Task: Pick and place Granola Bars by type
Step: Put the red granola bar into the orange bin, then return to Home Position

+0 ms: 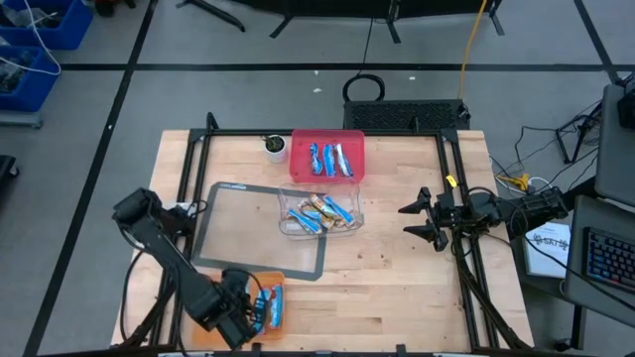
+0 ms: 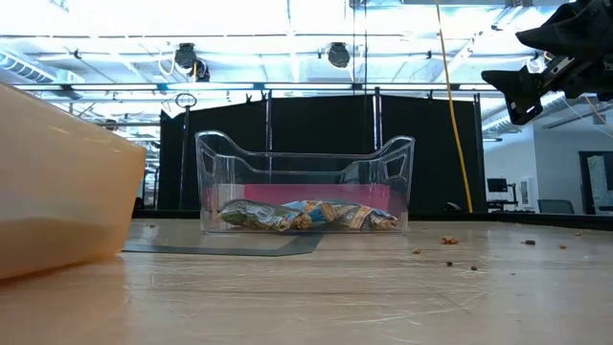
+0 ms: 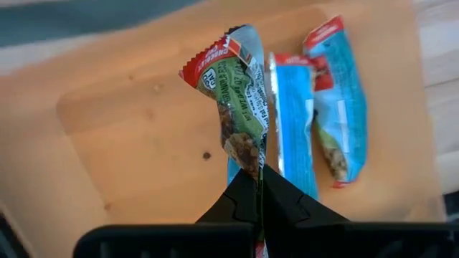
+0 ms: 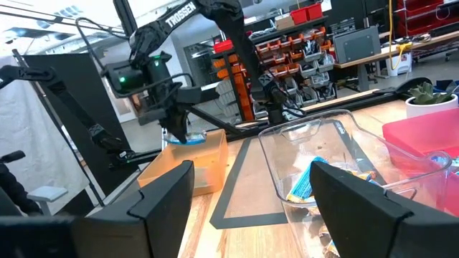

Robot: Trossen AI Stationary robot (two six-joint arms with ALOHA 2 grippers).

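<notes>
My left gripper (image 1: 254,307) is over the orange tray (image 1: 281,286) at the table's near left and is shut on a green and red granola bar (image 3: 233,93). Two blue bars (image 3: 292,122) (image 3: 337,100) lie flat in that tray (image 3: 129,136). More bars, blue and tan, lie in the clear bin (image 1: 319,213) (image 2: 305,187) at mid-table, and blue ones (image 1: 329,159) lie in the red tray (image 1: 355,139) behind it. My right gripper (image 1: 417,220) (image 4: 265,208) hangs open in the air right of the bin, touching nothing. My left gripper pinches the green and red bar around its middle between its two fingertips (image 3: 233,201), coming from above and pointing down. The bar is roughly level at the fingertips with its red end (image 3: 208,61) sticking out sideways; it is clear of the tray floor.
A small white cup (image 1: 275,147) stands left of the red tray. A grey-edged mat (image 1: 233,233) lies under and left of the bin. A black frame rail (image 1: 451,169) runs along the table's sides. Crumbs (image 2: 448,241) dot the wood on the right. Bare wood lies between the bin and my right gripper.
</notes>
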